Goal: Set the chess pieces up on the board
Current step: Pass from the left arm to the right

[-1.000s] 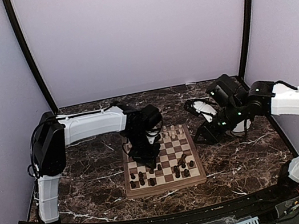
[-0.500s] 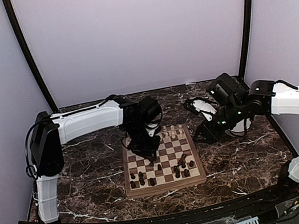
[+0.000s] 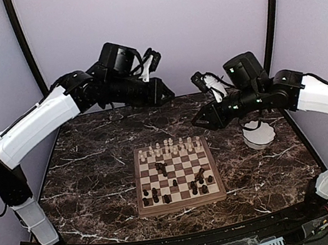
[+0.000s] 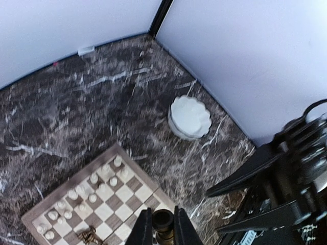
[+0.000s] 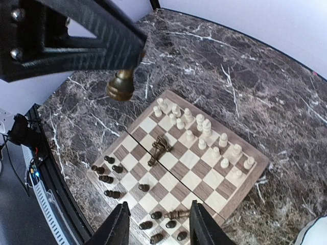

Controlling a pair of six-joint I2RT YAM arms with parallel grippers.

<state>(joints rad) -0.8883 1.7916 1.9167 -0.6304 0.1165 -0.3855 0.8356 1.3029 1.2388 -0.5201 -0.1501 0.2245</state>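
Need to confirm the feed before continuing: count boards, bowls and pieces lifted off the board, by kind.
board: 1
white bowl: 1
dark piece lifted, in the left gripper: 1
Total: 3

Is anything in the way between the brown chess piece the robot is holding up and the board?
No, nothing I can see. The left end effector holds the dark piece high up, with only open air between it and the board. The right end effector hovers open off to one side, not in between.
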